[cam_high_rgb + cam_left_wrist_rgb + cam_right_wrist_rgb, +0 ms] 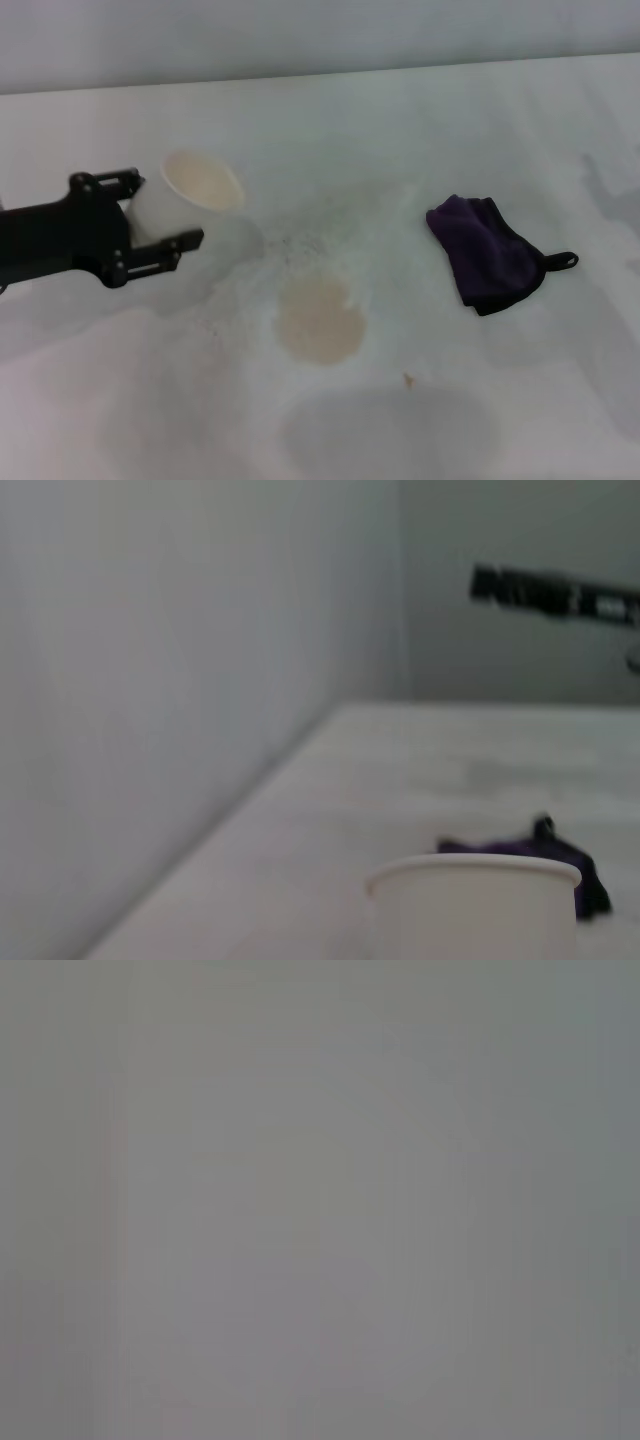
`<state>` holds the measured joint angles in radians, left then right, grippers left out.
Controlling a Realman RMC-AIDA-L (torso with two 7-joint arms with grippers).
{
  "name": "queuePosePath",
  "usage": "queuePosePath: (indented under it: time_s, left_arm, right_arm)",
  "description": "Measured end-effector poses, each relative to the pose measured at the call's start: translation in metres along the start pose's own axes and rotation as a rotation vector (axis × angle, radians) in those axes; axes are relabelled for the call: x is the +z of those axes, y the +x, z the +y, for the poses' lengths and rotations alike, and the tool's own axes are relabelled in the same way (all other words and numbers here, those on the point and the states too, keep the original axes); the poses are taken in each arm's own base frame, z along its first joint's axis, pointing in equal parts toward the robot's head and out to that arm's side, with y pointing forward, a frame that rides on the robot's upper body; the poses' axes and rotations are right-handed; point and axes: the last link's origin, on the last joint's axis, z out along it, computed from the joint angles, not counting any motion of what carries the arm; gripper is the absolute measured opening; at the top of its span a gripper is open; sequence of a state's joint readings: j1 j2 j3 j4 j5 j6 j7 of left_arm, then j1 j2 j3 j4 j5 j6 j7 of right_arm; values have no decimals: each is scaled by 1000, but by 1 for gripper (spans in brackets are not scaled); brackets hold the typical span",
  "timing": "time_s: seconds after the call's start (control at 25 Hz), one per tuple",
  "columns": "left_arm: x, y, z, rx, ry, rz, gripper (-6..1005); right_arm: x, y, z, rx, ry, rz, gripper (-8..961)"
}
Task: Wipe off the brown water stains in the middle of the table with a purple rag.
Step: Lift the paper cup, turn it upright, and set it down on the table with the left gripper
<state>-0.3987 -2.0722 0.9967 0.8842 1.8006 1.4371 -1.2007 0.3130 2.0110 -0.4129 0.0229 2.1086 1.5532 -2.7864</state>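
Observation:
The brown water stains (320, 319) form a pale tan roundish blotch in the middle of the white table (420, 130). The purple rag (487, 252) lies crumpled to the right of it, its black loop pointing right; it also shows in the left wrist view (560, 855) behind the cup. My left gripper (160, 220) is at the left, shut on a white paper cup (190, 195) held tilted above the table, up and left of the stain. The cup's rim fills the lower part of the left wrist view (475, 900). My right gripper is out of the head view.
A tiny brown speck (408, 379) lies below and right of the stain. Grey shadow patches (390, 430) lie on the table near its front. A dark arm-like bar (550, 592) shows far off in the left wrist view. The right wrist view shows only plain grey.

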Motion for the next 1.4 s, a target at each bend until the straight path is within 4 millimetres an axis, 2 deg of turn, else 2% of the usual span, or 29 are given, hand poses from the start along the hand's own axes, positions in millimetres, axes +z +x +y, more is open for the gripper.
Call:
queuePosePath:
  time_s: [0.32, 0.72, 1.04, 1.4]
  left_arm:
    - [-15, -23, 17, -37, 134, 184, 644]
    - [-27, -56, 39, -115, 299, 274, 645]
    - [-23, -80, 61, -88, 409, 276, 644]
    - [-10, -95, 72, -107, 458, 225, 644]
  right_arm:
    - [2, 1, 1, -9, -12, 11, 815]
    - [0, 3, 1, -13, -17, 27, 816]
    - [3, 4, 1, -21, -30, 38, 816]
    - [1, 6, -1, -25, -23, 49, 816]
